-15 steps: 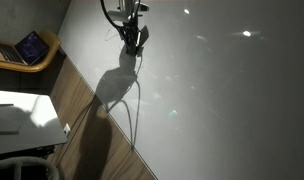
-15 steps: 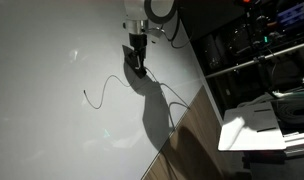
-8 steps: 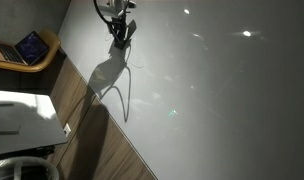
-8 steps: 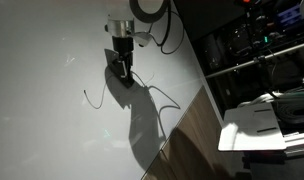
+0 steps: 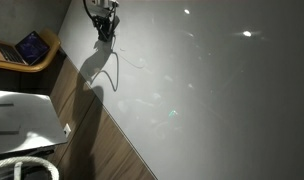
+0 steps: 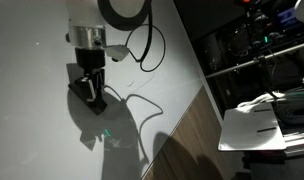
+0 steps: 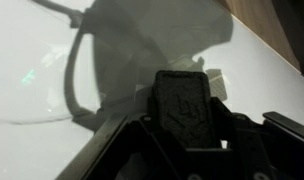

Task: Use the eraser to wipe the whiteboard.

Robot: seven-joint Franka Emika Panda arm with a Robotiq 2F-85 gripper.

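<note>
1. Your wrist view and one exterior view show the black rectangular eraser (image 7: 185, 105); in the other exterior view it is lost in the dark robot gripper (image 6: 89, 88).
2. The claw's fingers are clamped on the eraser, which sits between them, down on the glossy white whiteboard (image 7: 32, 70).

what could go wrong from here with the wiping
The eraser sits pinched in the gripper, so pressing hard on the whiteboard might tilt it or slip it loose. The black cable loops loosely beside the wrist and could snag or drag across the board.
</note>
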